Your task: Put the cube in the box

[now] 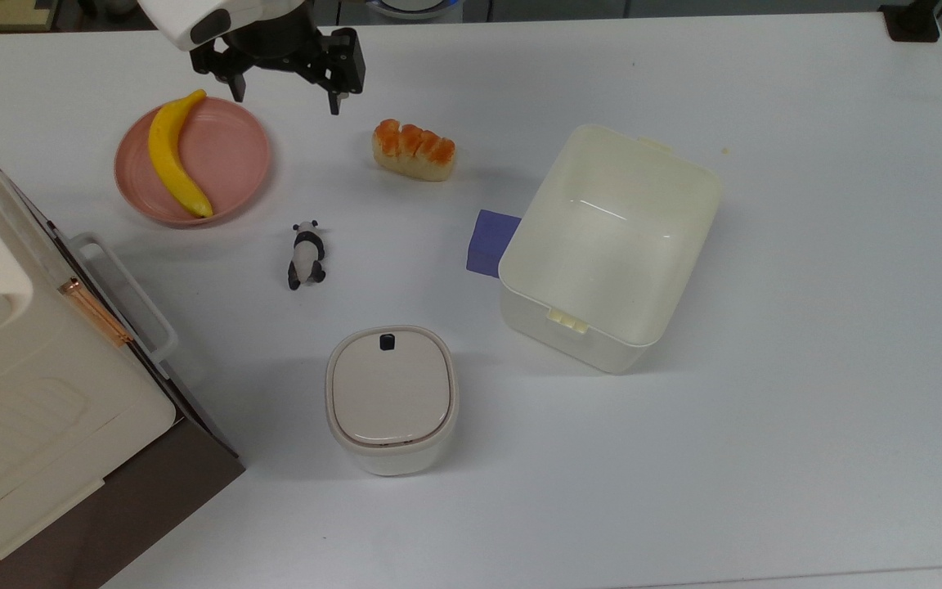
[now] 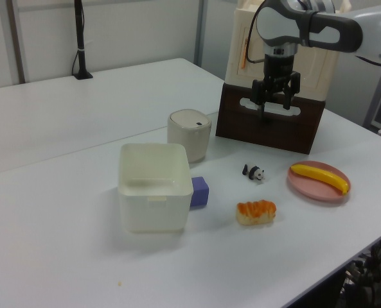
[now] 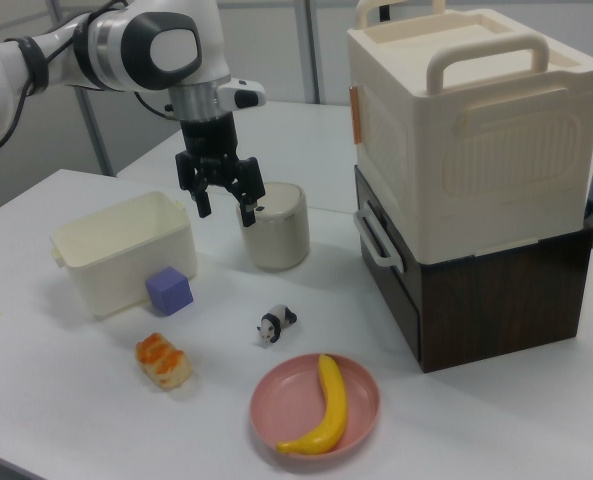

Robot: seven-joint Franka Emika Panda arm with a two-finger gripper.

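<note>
The box [image 1: 614, 245] stands open on the white surface [image 1: 806, 368] with nothing inside it; the purple-blue cube [image 1: 491, 243] sits on the surface against the box's outer wall, on the top view's left of it; the pink plate [image 1: 226, 155] holds a banana [image 1: 177, 155]; the rounded canister [image 1: 391, 399] is closed under its beige lid; the gripper [image 1: 284, 94] hangs above the surface between plate and bread piece [image 1: 414, 150], its fingers [image 1: 334, 102] apart and empty; a toy panda [image 1: 306, 255] lies between plate and canister; the right view shows the cream-and-brown case [image 3: 476, 180] whole, with handles on its top and side, while the top view cuts it off at the edge.
</note>
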